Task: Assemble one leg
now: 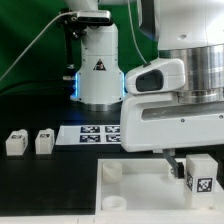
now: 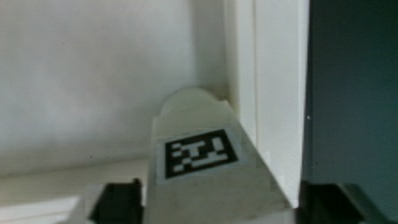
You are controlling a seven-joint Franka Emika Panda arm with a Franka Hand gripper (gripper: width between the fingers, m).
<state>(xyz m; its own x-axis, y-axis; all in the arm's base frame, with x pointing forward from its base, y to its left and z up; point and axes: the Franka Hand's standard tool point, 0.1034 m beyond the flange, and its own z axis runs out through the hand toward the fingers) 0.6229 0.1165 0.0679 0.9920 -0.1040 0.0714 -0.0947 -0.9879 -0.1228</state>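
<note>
My gripper (image 1: 188, 165) is closing on a leg (image 1: 198, 179), a small white block with a black-and-white tag. The leg stands in the right part of the large white tabletop (image 1: 140, 192) at the front of the exterior view. In the wrist view the leg (image 2: 201, 150) stands between the two dark fingers (image 2: 119, 201) of the gripper (image 2: 222, 208), tag facing the camera. The tabletop's flat face (image 2: 89, 80) and its raised edge lie behind the leg. Two more legs (image 1: 14, 143) (image 1: 44, 141) lie on the black table at the exterior view's left.
The marker board (image 1: 95, 133) lies on the black table behind the tabletop. The robot base (image 1: 98, 70) stands at the back. The arm's big white link (image 1: 170, 115) hides the right side of the scene. A round socket (image 1: 111, 172) shows at the tabletop's left corner.
</note>
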